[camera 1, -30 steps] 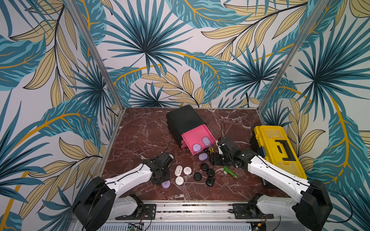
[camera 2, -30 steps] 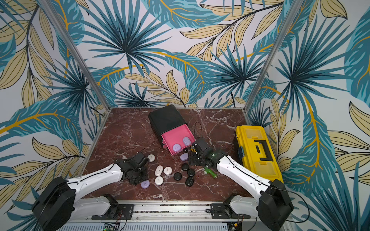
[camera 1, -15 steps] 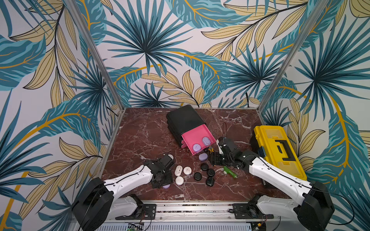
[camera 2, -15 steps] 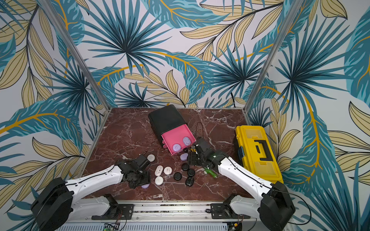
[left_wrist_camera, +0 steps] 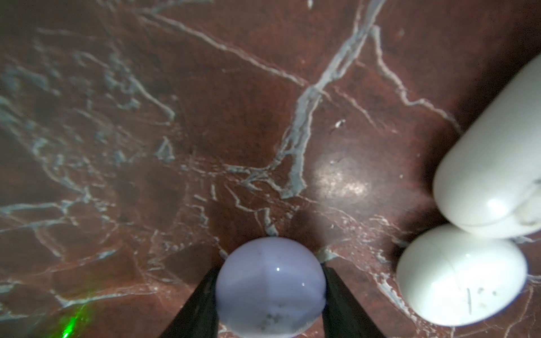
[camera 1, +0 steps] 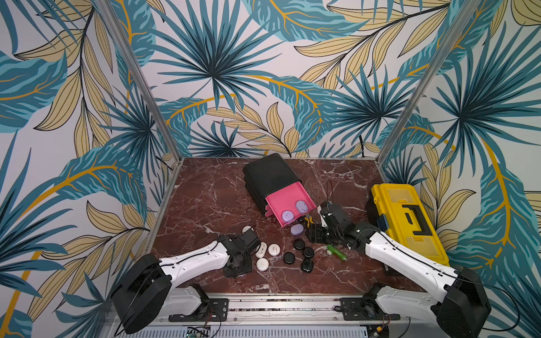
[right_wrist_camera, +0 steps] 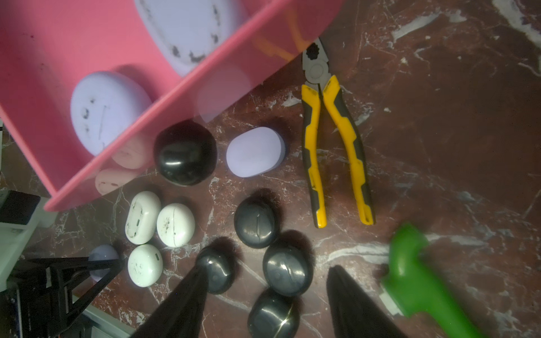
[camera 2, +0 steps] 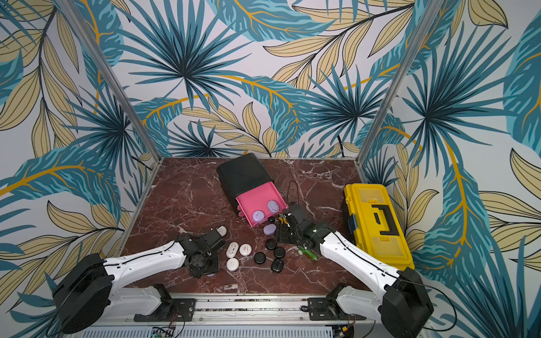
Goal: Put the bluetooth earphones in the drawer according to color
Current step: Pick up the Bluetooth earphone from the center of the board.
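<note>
Two lilac cases lie in the drawer, near its front edge.

Change: left gripper lowered over small rounded lilac earphone case; jaws now pinch its sides.
</note>
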Controlling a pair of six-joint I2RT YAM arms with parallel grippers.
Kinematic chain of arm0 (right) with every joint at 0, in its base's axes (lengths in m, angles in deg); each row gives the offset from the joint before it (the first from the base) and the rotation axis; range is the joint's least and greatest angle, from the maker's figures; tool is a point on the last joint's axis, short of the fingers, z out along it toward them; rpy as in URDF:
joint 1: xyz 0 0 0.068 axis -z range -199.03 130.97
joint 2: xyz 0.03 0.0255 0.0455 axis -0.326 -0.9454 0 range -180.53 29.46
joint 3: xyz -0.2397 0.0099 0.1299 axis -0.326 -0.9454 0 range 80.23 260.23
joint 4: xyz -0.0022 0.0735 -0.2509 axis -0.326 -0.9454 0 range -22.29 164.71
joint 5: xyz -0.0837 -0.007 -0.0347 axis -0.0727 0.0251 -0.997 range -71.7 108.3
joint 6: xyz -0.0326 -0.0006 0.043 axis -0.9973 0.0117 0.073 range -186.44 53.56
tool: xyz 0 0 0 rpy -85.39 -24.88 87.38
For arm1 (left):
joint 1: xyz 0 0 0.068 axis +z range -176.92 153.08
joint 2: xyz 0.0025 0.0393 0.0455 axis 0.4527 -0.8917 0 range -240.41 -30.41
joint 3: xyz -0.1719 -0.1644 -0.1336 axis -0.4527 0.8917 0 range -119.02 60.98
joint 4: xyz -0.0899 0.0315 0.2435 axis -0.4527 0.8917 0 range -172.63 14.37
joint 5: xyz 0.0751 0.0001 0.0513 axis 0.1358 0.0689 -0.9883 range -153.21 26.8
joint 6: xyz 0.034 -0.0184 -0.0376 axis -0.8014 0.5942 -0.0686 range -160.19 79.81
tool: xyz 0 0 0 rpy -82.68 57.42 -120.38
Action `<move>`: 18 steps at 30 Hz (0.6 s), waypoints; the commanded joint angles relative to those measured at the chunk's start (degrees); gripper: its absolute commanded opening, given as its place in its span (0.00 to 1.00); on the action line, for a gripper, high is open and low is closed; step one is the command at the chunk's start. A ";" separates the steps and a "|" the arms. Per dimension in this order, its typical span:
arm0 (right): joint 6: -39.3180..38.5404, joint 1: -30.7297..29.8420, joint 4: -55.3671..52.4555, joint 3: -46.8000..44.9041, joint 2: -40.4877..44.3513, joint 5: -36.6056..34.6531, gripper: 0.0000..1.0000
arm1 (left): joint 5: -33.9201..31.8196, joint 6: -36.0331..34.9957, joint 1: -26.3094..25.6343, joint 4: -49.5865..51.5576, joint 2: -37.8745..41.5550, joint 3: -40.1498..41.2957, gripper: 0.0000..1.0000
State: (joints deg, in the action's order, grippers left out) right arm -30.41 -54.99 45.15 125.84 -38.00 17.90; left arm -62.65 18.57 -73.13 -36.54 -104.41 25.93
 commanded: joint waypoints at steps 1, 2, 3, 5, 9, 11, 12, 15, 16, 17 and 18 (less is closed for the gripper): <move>1.60 0.15 -0.03 -1.60 0.93 -1.50 0.69 | 0.48 0.74 -1.22 0.81 -1.68 -0.59 0.45; 2.01 0.13 -0.14 -1.81 0.80 -2.21 0.69 | 0.19 0.62 -1.25 1.49 -1.44 -1.36 0.45; 2.46 0.15 -0.22 -2.06 0.55 -3.06 0.69 | 0.00 0.33 -1.30 2.21 -1.05 -2.31 0.45; 3.07 0.23 -0.23 -2.42 -0.32 -4.42 0.69 | -1.04 -0.49 -1.25 4.10 -0.39 -4.88 0.45; 2.96 1.03 -0.37 -2.04 -3.10 -6.67 0.69 | -3.46 -3.14 -1.20 9.27 -0.44 -12.73 0.45; 3.17 3.47 -0.77 -2.00 -4.94 -6.11 0.68 | -4.44 -4.61 -1.27 11.92 -0.56 -16.96 0.45; 3.17 4.95 -0.76 -2.08 -5.65 -5.21 0.68 | -5.07 -5.20 -1.24 12.94 -0.69 -18.68 0.45; 1.68 8.85 -0.60 -1.97 -7.29 -3.86 0.67 | -6.25 -7.29 -1.19 15.85 -1.28 -24.31 0.45; 0.94 9.73 -0.61 -1.63 -7.77 -3.88 0.67 | -6.27 -8.17 -1.22 16.70 -1.65 -26.36 0.45; -0.01 10.70 -0.42 -1.12 -8.44 -3.60 0.66 | -8.19 -9.01 -1.21 17.68 -2.23 -28.58 0.45; -0.75 11.23 -0.28 -0.78 -8.89 -3.49 0.66 | -8.56 -9.74 -1.24 18.29 -2.94 -30.71 0.45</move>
State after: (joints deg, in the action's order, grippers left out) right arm -29.05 -44.94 45.06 124.88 -45.73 13.85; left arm -67.67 12.34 -74.14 -22.93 -106.05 1.08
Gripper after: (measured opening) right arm 0.664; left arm 0.537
